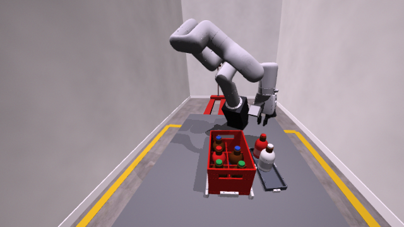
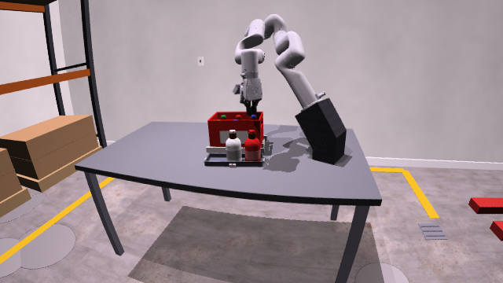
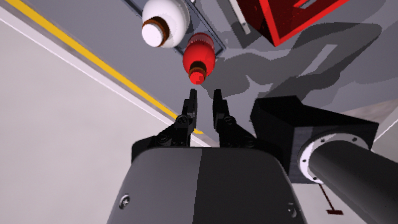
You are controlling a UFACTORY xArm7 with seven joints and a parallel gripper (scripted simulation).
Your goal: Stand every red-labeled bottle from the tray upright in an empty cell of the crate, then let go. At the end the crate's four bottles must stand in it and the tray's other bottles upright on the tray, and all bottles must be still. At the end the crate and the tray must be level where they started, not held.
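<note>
The red crate (image 1: pixel 231 162) holds several upright bottles with blue and green caps and one red-labeled bottle (image 1: pixel 218 154) in its middle left cell. Its far right cell looks empty. To its right, the dark tray (image 1: pixel 271 174) carries an upright red-labeled bottle (image 1: pixel 261 145) and a white bottle (image 1: pixel 267 157). My gripper (image 1: pixel 263 121) hangs above the table just behind the tray's far end, higher than the bottles. In the wrist view its fingers stand slightly apart with nothing between them, and the red bottle (image 3: pixel 199 60) and the white bottle (image 3: pixel 165 22) lie just ahead.
The black robot base (image 1: pixel 236 115) stands close behind the crate, left of the gripper. The crate (image 2: pixel 235 127) sits behind the tray (image 2: pixel 233 162) in the side view. A shelf with cardboard boxes (image 2: pixel 43 145) stands off the table to the left.
</note>
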